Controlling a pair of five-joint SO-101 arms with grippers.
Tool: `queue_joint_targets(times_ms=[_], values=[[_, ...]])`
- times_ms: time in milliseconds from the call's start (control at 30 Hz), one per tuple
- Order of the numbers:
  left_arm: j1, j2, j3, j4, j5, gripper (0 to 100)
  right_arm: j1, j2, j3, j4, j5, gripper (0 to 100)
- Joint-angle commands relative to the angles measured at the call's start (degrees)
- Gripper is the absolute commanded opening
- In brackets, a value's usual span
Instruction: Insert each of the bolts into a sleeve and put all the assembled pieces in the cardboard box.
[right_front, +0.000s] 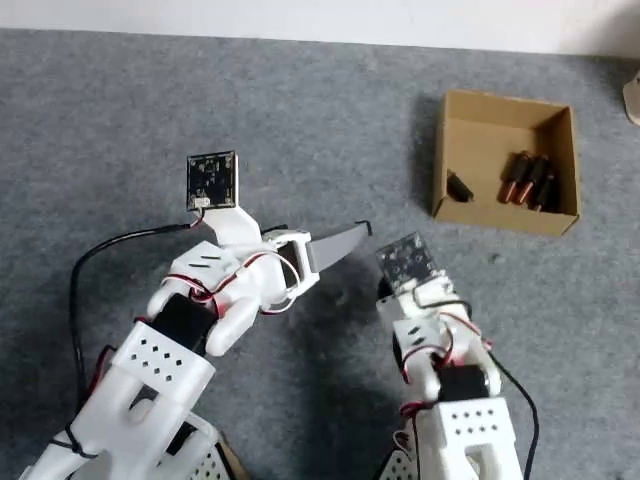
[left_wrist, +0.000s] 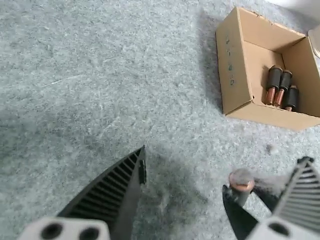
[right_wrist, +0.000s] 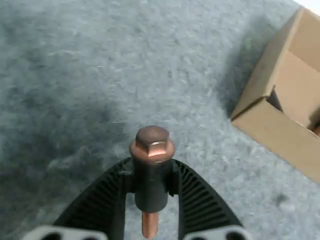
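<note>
The right claw (right_wrist: 150, 167) grips a bolt (right_wrist: 152, 142) in its sleeve (right_wrist: 150, 192)
It is above the grey counter (right_front: 120, 100), near the cardboard box (right_front: 500, 215) with three done pieces (right_front: 528, 180) inside. The left claw (left_wrist: 223, 155) is wide open, holding nothing.

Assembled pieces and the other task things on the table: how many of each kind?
Assembled pieces in the cardboard box: 3
Assembled piece held in the right pincer: 1
Cardboard box: 1
Small dark item in the box, kind unclear: 1
Total: 6
</note>
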Motion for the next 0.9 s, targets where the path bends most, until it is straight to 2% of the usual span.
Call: queue_joint_targets(times_ms=[0,267,700,867], values=[[-0.84,-0.13,-2.86,0.44,0.35,42,2.24,5.67,-8.92,-3.21,-0.53,0.4],[-0.84,-0.13,-1.1,0.09,0.26,42,8.66,17.71,-25.19,-3.12,-0.44,0.4],[-0.84,-0.13,-0.48,0.09,0.26,42,16.4,49.19,-53.05,-3.21,-0.7,0.5],[-0.84,-0.13,-0.04,0.09,0.18,42,18.77,62.81,-65.71,-3.21,-4.92,0.5]])
